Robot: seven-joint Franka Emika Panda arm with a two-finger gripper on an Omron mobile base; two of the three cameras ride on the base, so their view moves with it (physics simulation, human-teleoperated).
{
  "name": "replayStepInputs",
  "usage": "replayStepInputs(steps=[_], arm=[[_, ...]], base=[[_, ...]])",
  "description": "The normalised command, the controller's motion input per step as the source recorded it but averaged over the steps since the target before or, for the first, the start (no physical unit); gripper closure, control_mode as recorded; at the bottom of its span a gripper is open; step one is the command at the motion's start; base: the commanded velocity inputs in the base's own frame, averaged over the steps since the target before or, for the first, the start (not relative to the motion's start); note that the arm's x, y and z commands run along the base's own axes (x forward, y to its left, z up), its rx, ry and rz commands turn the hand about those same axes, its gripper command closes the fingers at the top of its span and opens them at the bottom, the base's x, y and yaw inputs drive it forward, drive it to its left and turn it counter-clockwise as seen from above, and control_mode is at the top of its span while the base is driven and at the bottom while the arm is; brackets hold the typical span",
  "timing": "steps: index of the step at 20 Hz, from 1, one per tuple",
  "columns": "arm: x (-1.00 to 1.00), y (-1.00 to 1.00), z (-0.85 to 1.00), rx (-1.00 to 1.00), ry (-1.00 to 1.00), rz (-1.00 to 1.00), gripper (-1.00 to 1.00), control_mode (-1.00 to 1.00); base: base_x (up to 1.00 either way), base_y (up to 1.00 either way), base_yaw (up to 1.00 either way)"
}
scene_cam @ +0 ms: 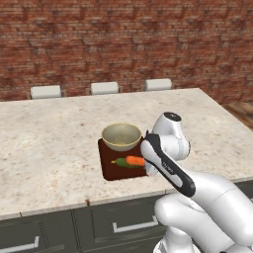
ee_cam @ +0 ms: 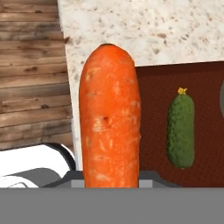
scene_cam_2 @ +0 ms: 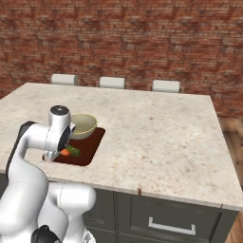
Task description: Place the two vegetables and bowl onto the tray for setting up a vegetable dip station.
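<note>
Carrot (ee_cam: pixel 109 118) is clamped in the gripper (ee_cam: pixel 111 177) above the tray (ee_cam: pixel 153 113), beside the cucumber (ee_cam: pixel 181 131).

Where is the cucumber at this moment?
The cucumber lies flat on the tray, right of the carrot in the hand view. In the left base view it sits in front of the bowl.

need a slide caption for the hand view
Carrot held in the gripper above the tray's edge, with the cucumber already lying on the tray.
</note>
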Motion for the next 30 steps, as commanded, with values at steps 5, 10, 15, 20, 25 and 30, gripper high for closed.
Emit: replayStepInputs(steps=[5, 10, 15, 20, 25, 30], arm=[[0.13, 0.15, -0.04, 0.0, 0.0, 0.04, 1.0, -1.0], [0.14, 0.03, -0.21, 0.0, 0.0, 0.08, 1.0, -1.0], [0.14, 0.0, -0.2, 0.0, 0.01, 0.05, 1.0, -1.0], [0.25, 0.04, -0.14, 0.0, 0.03, 0.01, 1.0, -1.0], [0.27, 0.06, -0.15, 0.0, 0.0, 0.0, 1.0, -1.0], [0.22, 0.07, -0.17, 0.0, 0.04, 0.0, 1.0, -1.0]], base=[[0.0, 0.0, 0.0], [0.0, 0.0, 0.0], [0.0, 0.0, 0.0], [0.0, 0.0, 0.0], [0.0, 0.0, 0.0], [0.0, 0.0, 0.0]])
